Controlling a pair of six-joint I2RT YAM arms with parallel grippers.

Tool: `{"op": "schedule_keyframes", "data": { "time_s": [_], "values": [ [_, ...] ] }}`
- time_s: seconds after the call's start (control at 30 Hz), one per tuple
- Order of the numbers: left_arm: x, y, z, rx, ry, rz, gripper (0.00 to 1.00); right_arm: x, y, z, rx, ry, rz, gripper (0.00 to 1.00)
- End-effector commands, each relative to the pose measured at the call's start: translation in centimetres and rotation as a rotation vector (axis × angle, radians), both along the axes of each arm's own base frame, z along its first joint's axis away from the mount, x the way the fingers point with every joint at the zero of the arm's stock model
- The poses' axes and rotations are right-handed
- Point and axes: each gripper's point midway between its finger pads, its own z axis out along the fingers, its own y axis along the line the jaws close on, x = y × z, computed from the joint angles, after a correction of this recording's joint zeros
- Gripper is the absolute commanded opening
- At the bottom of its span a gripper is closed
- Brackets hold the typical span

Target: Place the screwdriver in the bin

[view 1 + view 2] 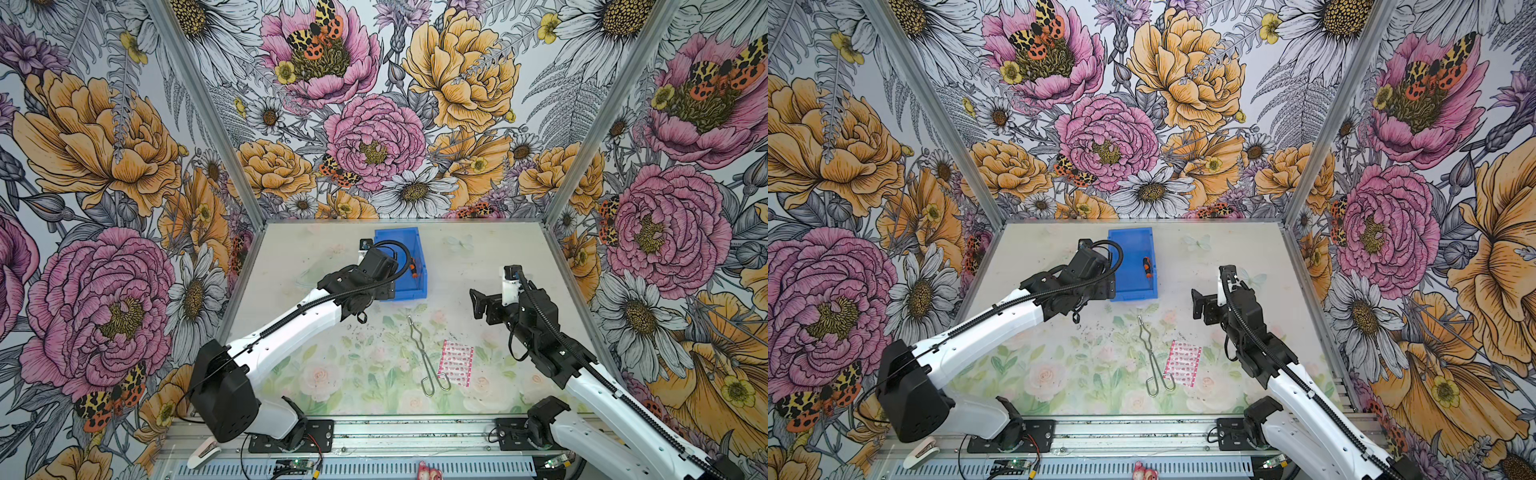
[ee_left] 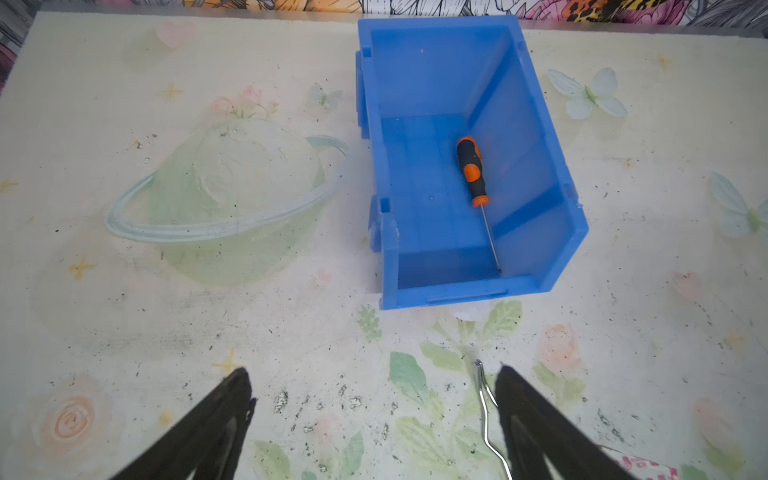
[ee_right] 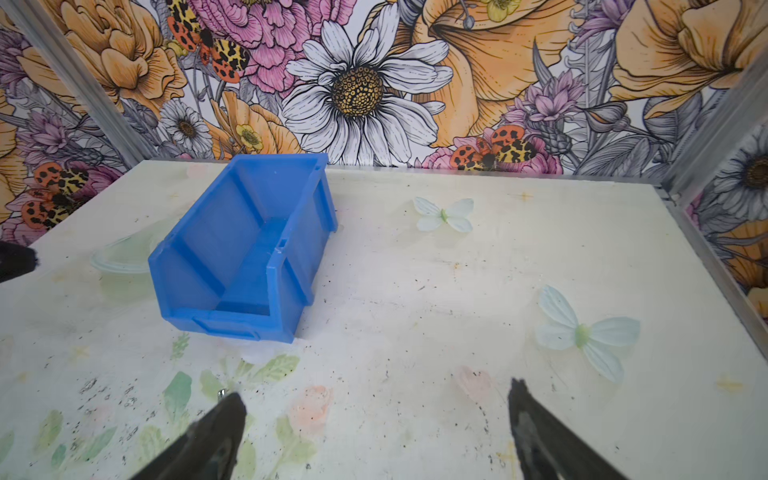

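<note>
Toward the far middle of the table [image 1: 478, 266] sits the bin [image 2: 419, 70], and the screwdriver [image 2: 472, 170] lies flat on its floor, handle toward the far wall, thin shaft running toward the low near end with its tip close to the right wall. In both top views the orange and black handle shows just past my left forearm, inside the blue walls. I judge the task as good as done.

My left gripper [image 2: 374, 415] has its fingers spread wide with nothing between them, and it hangs over the bare table near the bin's low end. My right gripper [image 3: 374, 419] is spread as well, empty, well to the right of the bin.

What could go wrong from here is mostly my own doing. My left wrist and its cable loop sit over the bin's left wall in a top view [image 1: 1100, 266]; whether they touch it I cannot tell. A careless pull back could catch that wall, shove the bin or tip it, and roll the tool out over the low end. The wire tongs [image 2: 484, 411] lie right beside one of my left fingers [image 2: 536, 428], so dropping lower could snag them. The pink patterned packet [image 1: 458, 362] lies near the tongs, clear of me.
</note>
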Motion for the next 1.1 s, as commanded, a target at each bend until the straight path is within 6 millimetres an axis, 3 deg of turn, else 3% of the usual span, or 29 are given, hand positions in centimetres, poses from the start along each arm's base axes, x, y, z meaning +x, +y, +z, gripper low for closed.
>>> {"op": "schedule_keyframes", "data": {
  "time_s": [0.0, 0.13, 0.3, 0.47, 0.7, 0.9, 1.07],
  "values": [
    [-0.3, 1.5, -0.1, -0.062, -0.036, -0.008, 0.99, -0.2, -2.3, 0.2, 0.011, -0.024, -0.126, 0.99],
    [-1.0, 3.9, -1.0, -0.068, -0.058, -0.005, 0.99, -0.5, -4.5, -0.3, 0.011, -0.041, -0.243, 0.99],
    [-1.3, 6.9, -0.7, -0.054, -0.16, 0.022, 0.98, -1.0, -7.3, -1.9, -0.056, -0.041, -0.373, 0.99],
    [-1.8, 10.8, 0.2, -0.046, -0.273, 0.13, 0.99, -1.4, -7.6, -3.6, -0.105, -0.033, -0.327, 1.0],
    [-1.8, 15.8, -0.5, 0.008, -0.343, 0.259, 0.99, -0.3, -9.4, -3.4, -0.098, -0.079, -0.354, 1.0],
    [-0.1, 16.7, -2.5, 0.057, -0.399, 0.197, 0.99, 0.2, -11.6, -6.0, -0.158, -0.022, -0.406, 0.99],
    [1.3, 17.9, -2.9, 0.058, -0.398, 0.218, 0.99, 0.5, -12.4, -7.3, -0.117, -0.062, -0.423, 0.99]
  ]
}}
